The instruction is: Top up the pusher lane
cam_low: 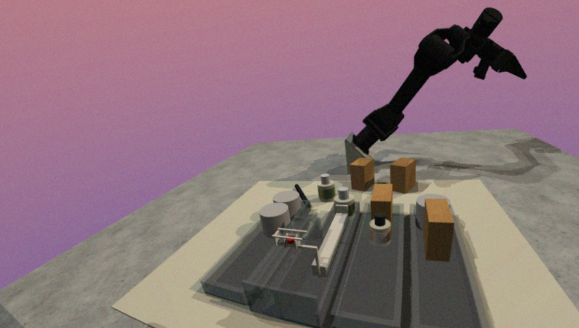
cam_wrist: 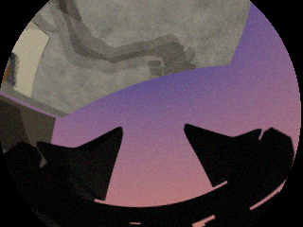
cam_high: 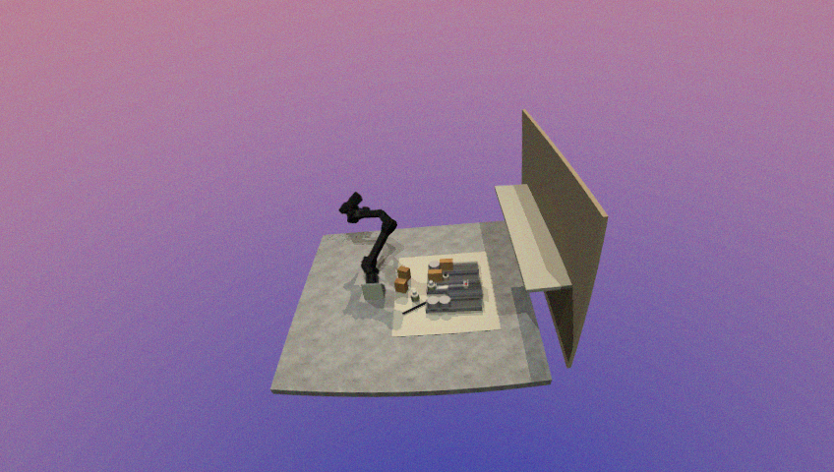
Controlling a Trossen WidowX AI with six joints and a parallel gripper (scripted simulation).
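My gripper (cam_low: 524, 76) (cam_wrist: 154, 129) is open and empty, high in the air, far from the jars. The loose jar (cam_high: 414, 295) (cam_low: 326, 190), with a green label and pale grey cap, stands upright on the mat before the lanes. A jar (cam_high: 431, 284) (cam_low: 344, 201) with the same cap and a dark green label stands at the front of the sprung lane (cam_low: 284, 301). The white pusher bar (cam_low: 332, 239) runs behind it; its plate is small in view. The low front stop is hidden or too small to tell.
A black-capped jar (cam_high: 446, 274) (cam_low: 380, 234) and a wooden block (cam_low: 382, 197) stand in the neighbouring lane. Grey cylinders (cam_low: 274, 219) and another block (cam_low: 438, 231) occupy outer lanes. Loose blocks (cam_low: 361, 174) (cam_low: 403, 174) and a black rod (cam_high: 414, 308) lie before the lanes. A shelf (cam_high: 529, 239) overhangs the back.
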